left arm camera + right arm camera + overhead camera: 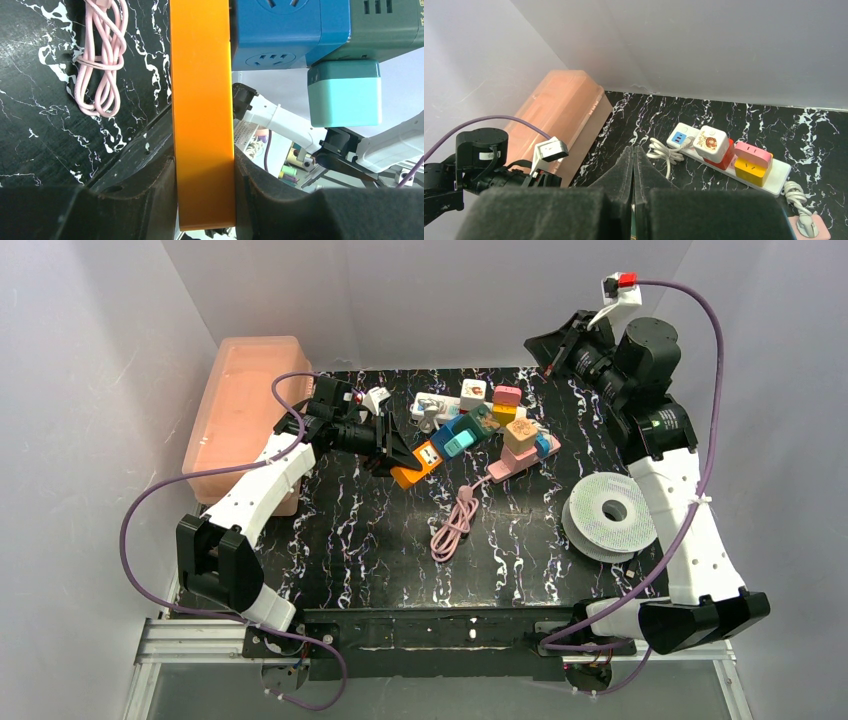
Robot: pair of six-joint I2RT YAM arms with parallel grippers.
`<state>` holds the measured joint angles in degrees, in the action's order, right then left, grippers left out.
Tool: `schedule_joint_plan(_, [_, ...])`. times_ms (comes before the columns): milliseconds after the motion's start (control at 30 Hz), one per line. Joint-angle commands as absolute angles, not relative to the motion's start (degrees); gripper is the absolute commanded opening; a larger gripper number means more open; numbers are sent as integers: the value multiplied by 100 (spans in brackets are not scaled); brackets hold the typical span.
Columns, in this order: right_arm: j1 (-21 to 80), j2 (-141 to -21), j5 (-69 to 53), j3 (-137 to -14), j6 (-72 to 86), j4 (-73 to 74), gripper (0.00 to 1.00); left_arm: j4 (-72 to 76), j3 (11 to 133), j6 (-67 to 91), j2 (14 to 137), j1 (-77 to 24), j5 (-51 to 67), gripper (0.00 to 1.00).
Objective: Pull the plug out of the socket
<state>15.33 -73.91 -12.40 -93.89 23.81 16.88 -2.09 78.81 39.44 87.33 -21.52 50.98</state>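
Jaws of the left gripper (202,167) are clenched around the orange socket (202,75); right gripper (634,155) is seen shut, well apart

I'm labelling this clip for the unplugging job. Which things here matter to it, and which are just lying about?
In the job: orange power strip, blue adapter on it, left gripper clamping the strip.
Lying about: long white strip, pink strip, peach plastic box, white spool.

plain pale grey walls (430,300) close in the back and both sides. the table (380,540) top is black with white marble veins, with a silver metal rail (200,640) along its near edge. the light is soft and even.
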Motion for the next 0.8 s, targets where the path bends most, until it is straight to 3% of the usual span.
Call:
schedule_joint_plan(0, [1490, -7216, -1370, -9428, 2336, 1586, 1, -262, 8242, 3711, 8297, -2173, 5987, 0])
schedule_joint_plan(267, [1477, -7168, -1437, -9359, 2291, 1526, 1, -262, 8269, 3750, 8316, -2165, 5953, 4])
schedule_joint_plan(333, [1477, -7165, -1382, -9376, 2317, 1576, 1, -269, 8282, 3753, 8322, -2162, 5940, 0])
schedule_joint_plan(767, [1472, -6896, -1543, -8931, 2258, 1414, 1, -311, 8219, 3673, 8235, -2145, 5867, 0])
